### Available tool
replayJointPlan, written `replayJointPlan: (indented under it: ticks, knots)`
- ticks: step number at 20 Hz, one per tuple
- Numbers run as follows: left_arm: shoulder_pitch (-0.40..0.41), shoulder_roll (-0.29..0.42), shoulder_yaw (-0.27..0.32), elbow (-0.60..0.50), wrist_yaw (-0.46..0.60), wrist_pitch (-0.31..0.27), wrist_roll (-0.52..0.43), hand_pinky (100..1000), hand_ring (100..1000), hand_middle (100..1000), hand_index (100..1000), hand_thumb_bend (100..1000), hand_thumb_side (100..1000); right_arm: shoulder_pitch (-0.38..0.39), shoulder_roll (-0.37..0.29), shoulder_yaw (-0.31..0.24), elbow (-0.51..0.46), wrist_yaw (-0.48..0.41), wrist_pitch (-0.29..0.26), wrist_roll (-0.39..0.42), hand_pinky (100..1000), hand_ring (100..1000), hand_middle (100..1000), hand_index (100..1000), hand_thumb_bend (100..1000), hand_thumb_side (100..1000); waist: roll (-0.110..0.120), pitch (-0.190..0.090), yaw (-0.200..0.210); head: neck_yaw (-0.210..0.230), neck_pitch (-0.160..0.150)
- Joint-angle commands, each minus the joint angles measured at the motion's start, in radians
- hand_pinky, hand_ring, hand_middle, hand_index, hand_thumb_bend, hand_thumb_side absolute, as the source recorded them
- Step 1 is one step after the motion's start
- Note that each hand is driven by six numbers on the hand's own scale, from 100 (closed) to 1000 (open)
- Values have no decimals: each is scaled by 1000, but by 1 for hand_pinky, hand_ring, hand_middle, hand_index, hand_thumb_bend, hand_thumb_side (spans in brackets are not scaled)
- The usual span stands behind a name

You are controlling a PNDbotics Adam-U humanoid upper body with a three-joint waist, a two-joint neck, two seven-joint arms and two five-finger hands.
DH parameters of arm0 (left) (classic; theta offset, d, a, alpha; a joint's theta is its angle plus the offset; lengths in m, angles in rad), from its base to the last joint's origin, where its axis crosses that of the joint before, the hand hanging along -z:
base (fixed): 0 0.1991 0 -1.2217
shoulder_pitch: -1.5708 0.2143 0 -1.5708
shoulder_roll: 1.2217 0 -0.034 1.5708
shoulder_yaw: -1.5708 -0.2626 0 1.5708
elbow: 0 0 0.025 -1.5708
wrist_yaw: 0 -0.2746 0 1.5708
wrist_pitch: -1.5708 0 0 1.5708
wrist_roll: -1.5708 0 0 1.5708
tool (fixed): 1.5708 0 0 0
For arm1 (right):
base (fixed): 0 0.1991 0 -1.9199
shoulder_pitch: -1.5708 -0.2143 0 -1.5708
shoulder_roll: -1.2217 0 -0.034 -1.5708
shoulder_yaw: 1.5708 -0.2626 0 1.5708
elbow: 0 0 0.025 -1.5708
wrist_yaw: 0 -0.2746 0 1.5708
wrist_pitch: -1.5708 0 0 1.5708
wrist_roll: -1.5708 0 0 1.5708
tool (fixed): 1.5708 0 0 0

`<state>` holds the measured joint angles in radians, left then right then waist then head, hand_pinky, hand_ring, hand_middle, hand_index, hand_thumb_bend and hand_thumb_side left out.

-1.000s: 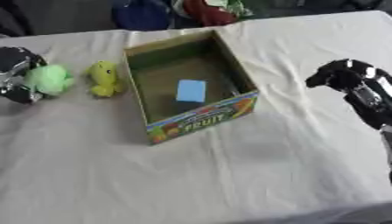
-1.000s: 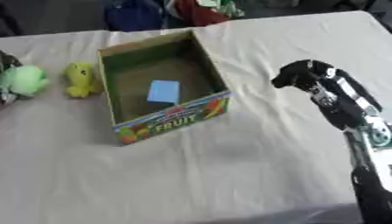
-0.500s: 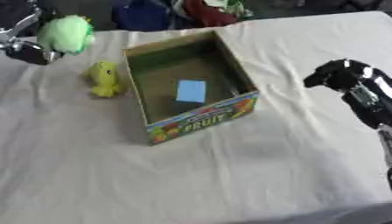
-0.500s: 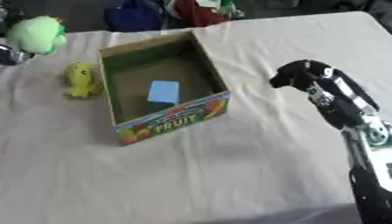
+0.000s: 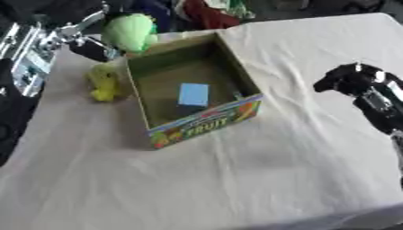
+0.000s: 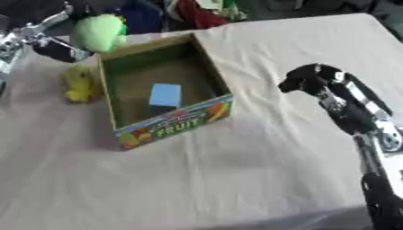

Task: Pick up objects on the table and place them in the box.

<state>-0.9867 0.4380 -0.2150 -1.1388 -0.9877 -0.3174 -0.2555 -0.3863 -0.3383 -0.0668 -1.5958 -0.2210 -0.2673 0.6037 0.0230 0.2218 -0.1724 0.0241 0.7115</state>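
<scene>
A cardboard fruit box (image 5: pixel 206 122) stands open in the middle of the table with a light blue block (image 5: pixel 194 94) on its floor. My left hand (image 5: pixel 82 39) is shut on a light green plush toy (image 5: pixel 131 31) and holds it in the air just beyond the box's far left corner. A yellow plush toy (image 5: pixel 103 81) lies on the cloth against the box's left wall. My right hand (image 6: pixel 308 80) hovers to the right of the box with its fingers curled and nothing in them.
A cream cloth (image 5: pixel 260 170) covers the table. Blue, red and green items (image 5: pixel 197 11) are piled beyond the far edge. My left arm (image 5: pixel 24 58) runs along the left side. Open cloth lies in front of the box.
My left hand has lifted the green plush off the table and carried it right, up to the box's far left corner. The camera has also shifted. The right hand has barely moved.
</scene>
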Motion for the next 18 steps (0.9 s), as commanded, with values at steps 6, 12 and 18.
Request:
replayJointPlan:
  ticks: [6,12,18]
  knots:
    - [-20,-64,-12,63,-74,-34,14,628,555,533,760,363,265,-13,-9,3,-4,0,-2,11,735,717,619,743,100,664,-2,-14,-13,11,1]
    - [-9,-87,-18,91,-118,-45,23,674,602,590,802,490,354,-13,-7,3,-4,1,-2,14,735,718,619,743,100,664,-2,-12,-15,10,1]
    - [-2,-71,-16,64,-88,-45,33,723,659,654,842,726,538,-13,-7,1,-4,1,-1,13,735,718,619,743,100,663,-1,-10,-10,5,-1]
